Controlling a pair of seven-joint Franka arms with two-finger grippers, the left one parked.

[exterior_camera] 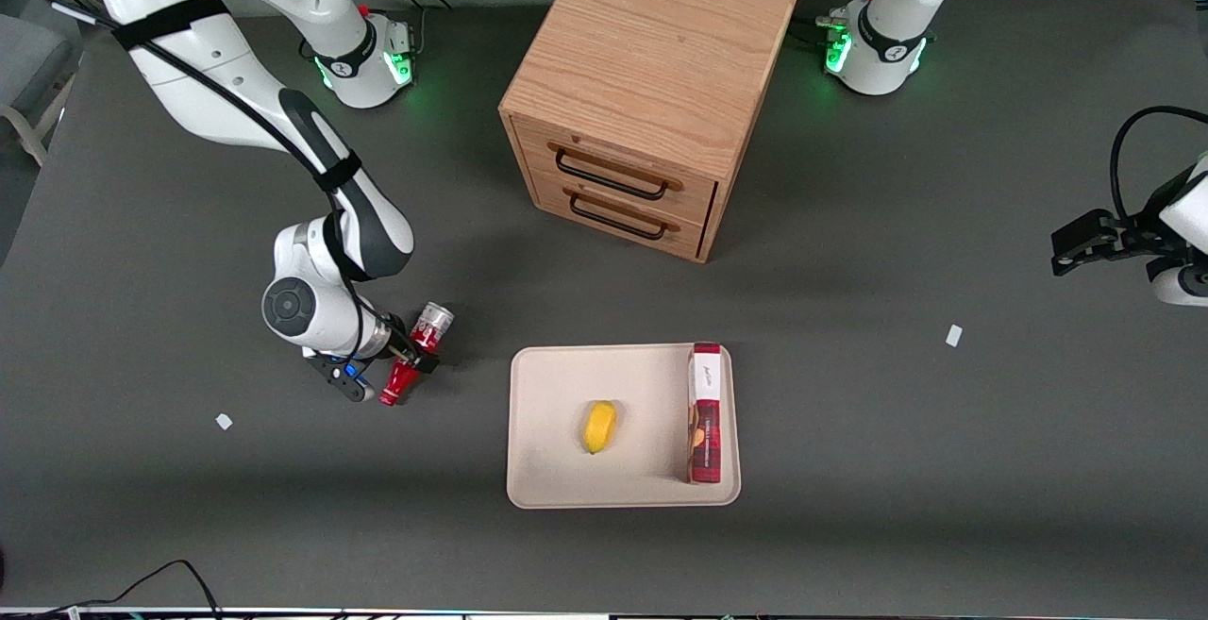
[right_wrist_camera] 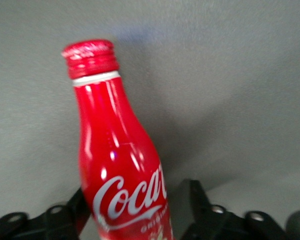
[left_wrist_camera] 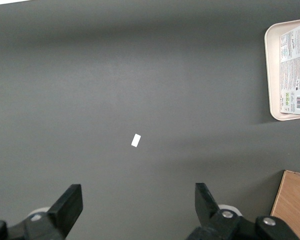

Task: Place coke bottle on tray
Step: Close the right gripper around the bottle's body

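Note:
The coke bottle (exterior_camera: 416,354) is red with a silvery wide end and lies tilted on the dark table, toward the working arm's end. Its narrow red neck points toward the front camera. My right gripper (exterior_camera: 408,358) is at the bottle's middle with a finger on each side. In the right wrist view the bottle (right_wrist_camera: 117,155) fills the space between the black fingers (right_wrist_camera: 197,200). One finger is against the bottle; a narrow gap shows beside the other. The cream tray (exterior_camera: 552,469) lies beside the bottle, toward the table's middle.
A yellow fruit (exterior_camera: 599,426) and a red-and-white box (exterior_camera: 705,412) lie on the tray. A wooden drawer cabinet (exterior_camera: 651,92) stands farther from the front camera. Small white scraps (exterior_camera: 224,421) (exterior_camera: 954,335) lie on the table.

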